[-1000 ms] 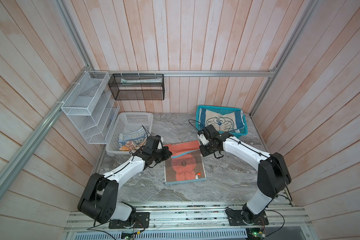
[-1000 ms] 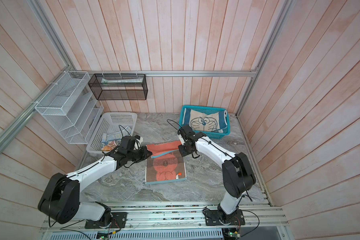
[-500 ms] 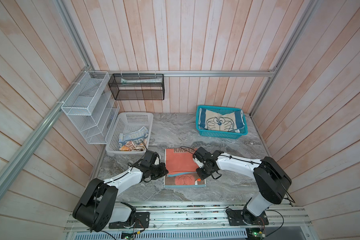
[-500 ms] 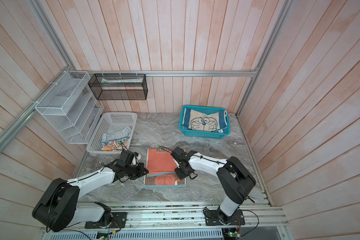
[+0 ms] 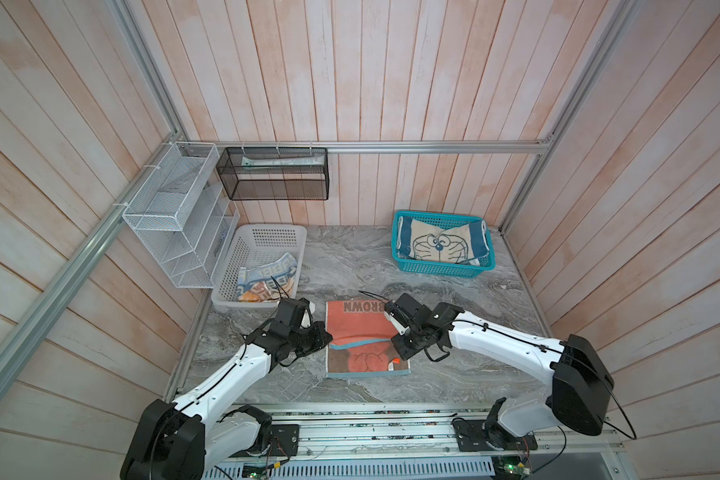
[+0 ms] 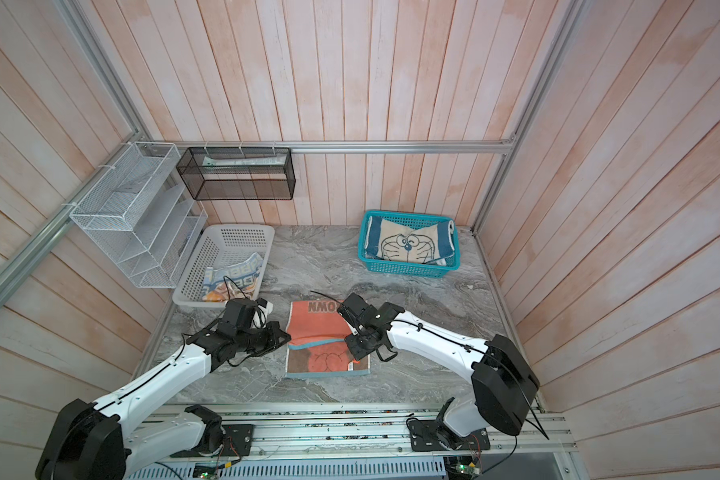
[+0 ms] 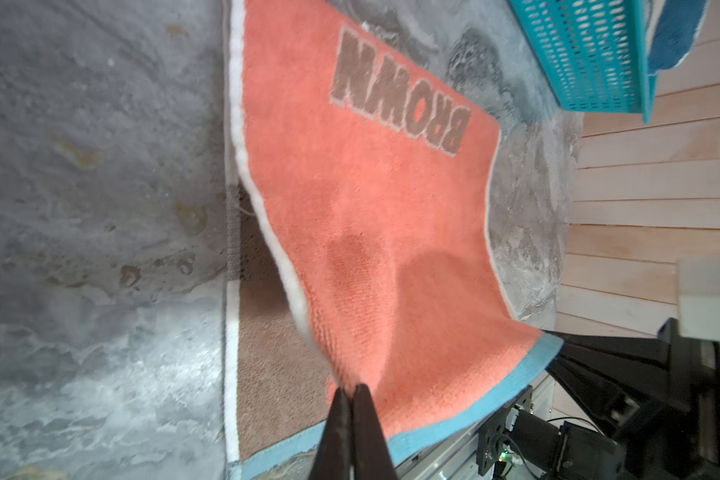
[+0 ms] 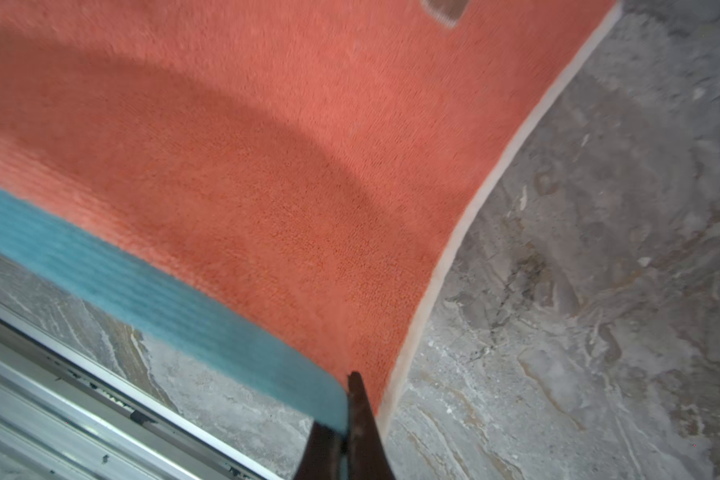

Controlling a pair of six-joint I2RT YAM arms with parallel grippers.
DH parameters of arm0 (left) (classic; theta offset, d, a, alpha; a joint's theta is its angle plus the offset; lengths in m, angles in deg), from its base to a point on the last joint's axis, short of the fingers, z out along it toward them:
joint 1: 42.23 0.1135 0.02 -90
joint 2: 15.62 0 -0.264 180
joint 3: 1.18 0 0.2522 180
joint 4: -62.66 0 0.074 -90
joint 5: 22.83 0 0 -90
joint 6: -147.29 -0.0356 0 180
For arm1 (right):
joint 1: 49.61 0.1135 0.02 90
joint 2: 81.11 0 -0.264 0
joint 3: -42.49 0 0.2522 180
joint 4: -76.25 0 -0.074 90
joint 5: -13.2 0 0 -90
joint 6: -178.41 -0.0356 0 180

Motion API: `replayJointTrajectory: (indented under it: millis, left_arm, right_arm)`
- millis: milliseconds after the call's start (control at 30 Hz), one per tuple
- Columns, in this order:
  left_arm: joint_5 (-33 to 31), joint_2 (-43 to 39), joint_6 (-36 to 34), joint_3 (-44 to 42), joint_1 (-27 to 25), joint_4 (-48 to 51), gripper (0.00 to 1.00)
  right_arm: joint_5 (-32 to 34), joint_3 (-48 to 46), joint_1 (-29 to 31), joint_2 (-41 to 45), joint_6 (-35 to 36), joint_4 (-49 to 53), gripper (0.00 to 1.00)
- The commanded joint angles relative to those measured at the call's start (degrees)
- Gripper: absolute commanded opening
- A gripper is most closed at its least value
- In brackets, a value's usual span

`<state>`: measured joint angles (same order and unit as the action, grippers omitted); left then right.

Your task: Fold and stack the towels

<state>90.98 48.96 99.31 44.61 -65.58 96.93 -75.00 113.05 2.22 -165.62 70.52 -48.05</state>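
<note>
You've got two matching arms here: your left arm point(image 5: 230, 373) and your right arm point(image 5: 500, 338) both wear glossy white shells, dotted with small dark screws. Black joint housings break up the white, and there's a big black drum point(image 5: 579, 390) low on the right arm, its twin point(image 5: 164, 441) on the left. Thin black cables run along each white link and loop loose by the black wrists. A small white block point(image 5: 310, 310) sits on the left wrist. Up close, your fingers point(image 7: 368, 436) are dark and slim, tapering to narrow tips. A black base plate point(image 5: 284, 440) anchors each arm.
</note>
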Motion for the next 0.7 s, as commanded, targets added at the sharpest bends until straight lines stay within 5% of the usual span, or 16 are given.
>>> replayJointTrajectory:
  millis: [0,67,100,167,233,667]
  left_arm:
    - [0.4,1.4,0.3,-5.2,0.3,0.1,0.00]
    - [1.8,2.2,1.1,-7.6,0.3,-2.3,0.00]
    - [2.3,2.8,1.4,-8.1,0.3,-2.7,0.03]
    - [1.4,3.4,0.9,-7.6,0.3,-0.7,0.20]
    - [-1.7,2.3,0.6,-6.5,0.3,3.1,0.34]
    - [-3.7,-3.3,0.4,-3.5,0.2,8.8,0.35]
  right_arm:
    - [-2.4,-3.9,1.9,-2.8,-2.9,-0.2,0.00]
    - [-3.1,-4.8,3.4,-4.1,-2.9,-0.8,0.00]
    - [-3.4,-4.9,3.8,-4.6,-2.9,-0.8,0.09]
    - [-3.2,-4.5,4.1,-4.6,-2.9,0.0,0.29]
    - [-3.8,-3.6,4.1,-3.4,-2.7,1.2,0.37]
    - [-16.8,-7.0,0.9,6.6,-3.9,-3.8,0.43]
